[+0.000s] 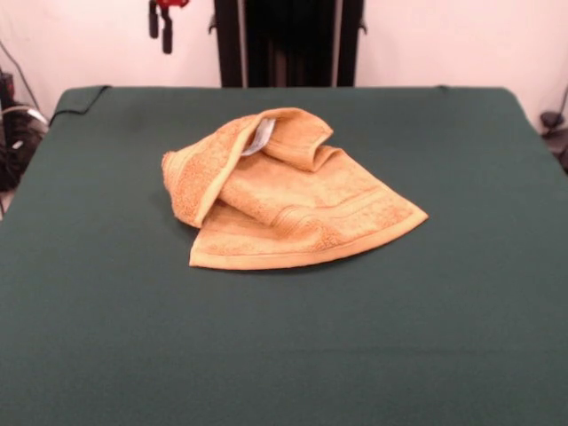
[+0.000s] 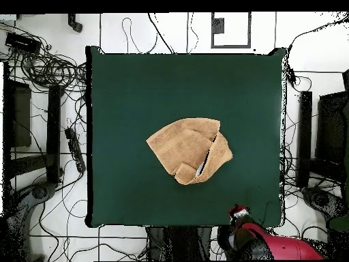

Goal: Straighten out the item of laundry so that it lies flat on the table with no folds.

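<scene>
The item of laundry (image 1: 284, 200), an orange-tan towel, lies crumpled near the middle of the dark green table (image 1: 284, 355). Its left side is folded over itself, and a white label (image 1: 261, 136) shows inside the fold. A flat corner reaches out to the right. From overhead the towel (image 2: 187, 150) is a folded, rounded heap with one edge doubled over on the right. My gripper (image 1: 161, 22) hangs high at the top left, just inside the table's far edge and well away from the towel. In the overhead view the gripper (image 2: 236, 211) sits by the table's bottom edge, on the red arm (image 2: 279, 247).
Green cloth surrounds the towel on all sides. Cables and black equipment (image 2: 54, 123) lie on the floor around the table. A black pedestal column (image 1: 288, 40) stands behind the far edge.
</scene>
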